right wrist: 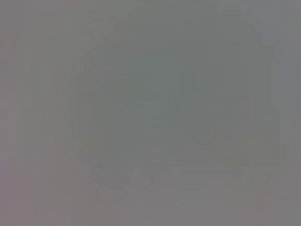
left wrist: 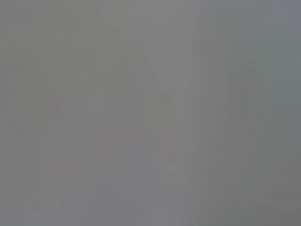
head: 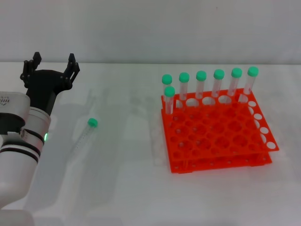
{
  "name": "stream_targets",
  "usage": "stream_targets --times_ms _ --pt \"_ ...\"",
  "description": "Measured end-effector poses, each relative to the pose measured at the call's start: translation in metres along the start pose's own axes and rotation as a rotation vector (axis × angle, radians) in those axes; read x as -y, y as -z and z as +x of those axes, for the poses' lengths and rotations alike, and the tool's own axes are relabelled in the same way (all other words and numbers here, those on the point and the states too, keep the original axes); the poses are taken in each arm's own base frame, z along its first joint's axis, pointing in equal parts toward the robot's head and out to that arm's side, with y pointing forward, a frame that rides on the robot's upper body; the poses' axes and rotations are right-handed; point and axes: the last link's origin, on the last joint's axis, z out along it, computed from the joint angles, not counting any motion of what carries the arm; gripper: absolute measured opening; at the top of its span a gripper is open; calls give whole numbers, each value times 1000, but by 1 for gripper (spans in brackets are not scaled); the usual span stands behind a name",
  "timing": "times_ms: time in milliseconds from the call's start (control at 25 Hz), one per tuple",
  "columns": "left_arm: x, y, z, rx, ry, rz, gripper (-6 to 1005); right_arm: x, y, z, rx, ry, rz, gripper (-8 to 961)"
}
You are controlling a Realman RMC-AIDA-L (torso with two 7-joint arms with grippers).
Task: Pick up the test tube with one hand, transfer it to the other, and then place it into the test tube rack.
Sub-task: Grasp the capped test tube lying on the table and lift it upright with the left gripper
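In the head view a clear test tube [head: 84, 134] with a green cap lies flat on the white table, left of centre. My left gripper [head: 51, 65], black on a white arm with black bands and a green light, is open and empty, up and to the left of the tube and apart from it. The orange test tube rack [head: 214, 134] stands at the right, with several green-capped tubes upright along its far row and one at its left edge. The right gripper is out of view. Both wrist views show only flat grey.
The white table [head: 131, 188] runs back to a pale wall. Open tabletop lies between the lying tube and the rack, and in front of both.
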Motion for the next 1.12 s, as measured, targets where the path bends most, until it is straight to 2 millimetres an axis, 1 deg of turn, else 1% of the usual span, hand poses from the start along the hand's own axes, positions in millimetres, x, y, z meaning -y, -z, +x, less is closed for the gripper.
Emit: stream_targets --times_ms 440,680,840,880,920,960,1000,1120 --pt "0 1 -1 2 -1 -3 870 2 1 1 -2 -3 11 849" --pt "-7 -1 3 -13 25 -13 869 2 2 1 -1 -4 12 849" --pt "-16 -7 7 9 82 -24 869 2 3 2 -5 -5 14 849" --pt "-20 -14 8 50 127 -20 869 2 3 2 -6 -5 14 849" --pt "-20 -14 8 50 127 -20 869 2 3 2 -6 -5 14 849" --pt "-21 -21 8 95 162 -21 869 2 4 2 -7 -5 15 849" --pt "-22 -24 8 118 171 -27 868 3 4 2 -9 -5 15 849" --pt "-21 -35 14 209 207 -55 868 3 5 3 -13 -4 17 849"
